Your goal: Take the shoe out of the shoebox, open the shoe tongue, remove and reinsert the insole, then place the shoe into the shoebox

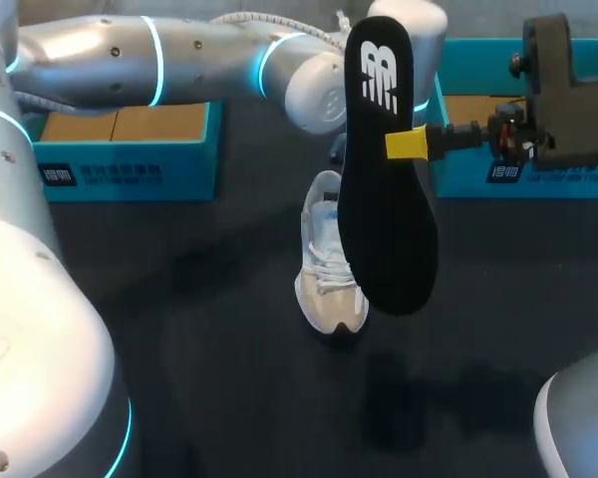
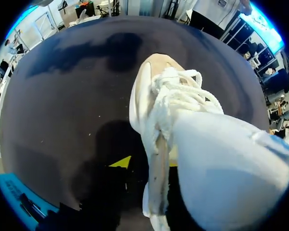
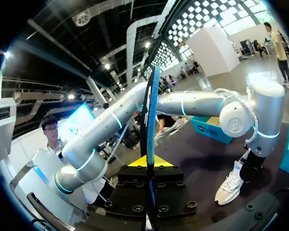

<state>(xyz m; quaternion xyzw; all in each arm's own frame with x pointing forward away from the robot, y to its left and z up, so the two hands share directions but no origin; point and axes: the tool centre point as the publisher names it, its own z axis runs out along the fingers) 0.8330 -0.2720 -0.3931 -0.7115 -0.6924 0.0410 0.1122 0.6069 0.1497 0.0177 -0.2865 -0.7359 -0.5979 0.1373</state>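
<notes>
A white and beige shoe (image 1: 329,274) stands on the dark table, toe toward me. My right gripper (image 1: 411,144) is shut on a black insole (image 1: 384,189) and holds it upright in the air over the shoe. In the right wrist view the insole (image 3: 149,110) shows edge-on between the yellow tips. My left arm (image 1: 209,50) reaches across to the shoe's heel, where the insole hides its gripper. Up close, the left gripper (image 2: 147,163) straddles the edge of the shoe (image 2: 168,106) at its opening, open, with a dark gap beside one yellow fingertip (image 2: 121,162).
One blue shoebox part (image 1: 130,149) sits at the back left and another (image 1: 518,119) at the back right, partly behind my right gripper's body. Dark bare table (image 1: 199,329) lies in front of and beside the shoe.
</notes>
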